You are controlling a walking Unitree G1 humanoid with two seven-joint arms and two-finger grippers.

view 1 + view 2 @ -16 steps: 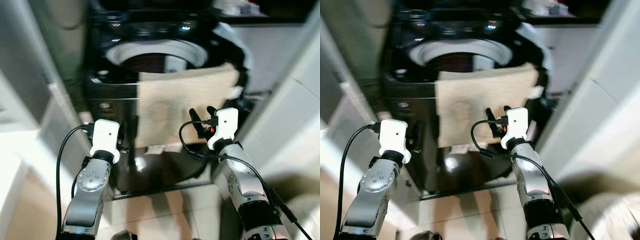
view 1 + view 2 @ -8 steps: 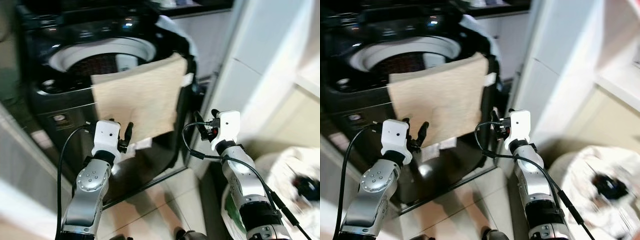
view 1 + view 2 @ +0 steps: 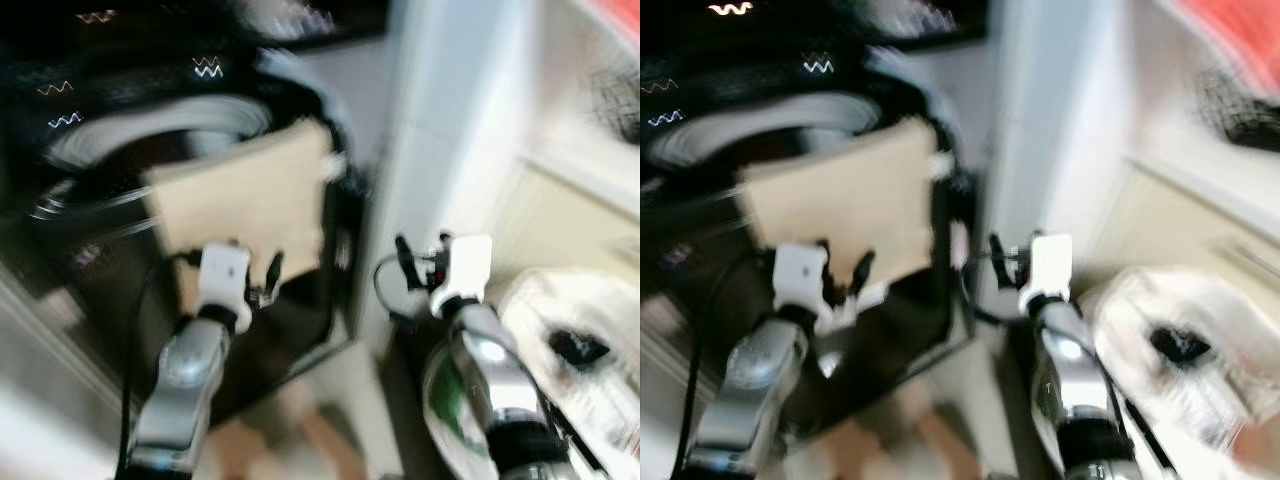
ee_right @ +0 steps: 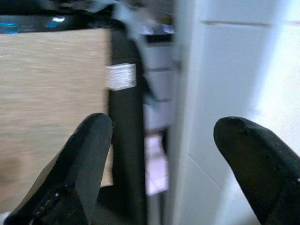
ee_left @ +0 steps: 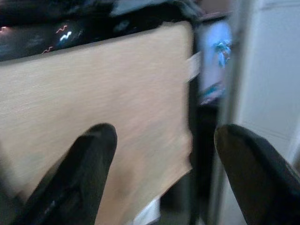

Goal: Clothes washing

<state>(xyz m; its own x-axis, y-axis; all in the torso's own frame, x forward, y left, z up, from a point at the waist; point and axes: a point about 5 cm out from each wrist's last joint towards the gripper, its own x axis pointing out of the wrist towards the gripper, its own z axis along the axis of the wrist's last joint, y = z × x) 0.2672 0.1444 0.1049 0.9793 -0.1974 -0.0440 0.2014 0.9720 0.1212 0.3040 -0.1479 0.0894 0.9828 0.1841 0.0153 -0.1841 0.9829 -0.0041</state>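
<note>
Left gripper (image 5: 159, 154) spread wide and empty, tan cloth (image 5: 98, 93) just ahead draped over the black washing machine (image 3: 90, 200) rim, right gripper (image 4: 159, 150) also spread, facing white wall (image 4: 234, 70), white laundry bag (image 3: 590, 330) beside right arm, contents blurred.

My view swings right and blurs: the washing machine (image 3: 150, 130) with its tan cloth (image 3: 240, 200) slides leftward, while a white laundry bag (image 3: 580, 330) now looms larger at right.
</note>
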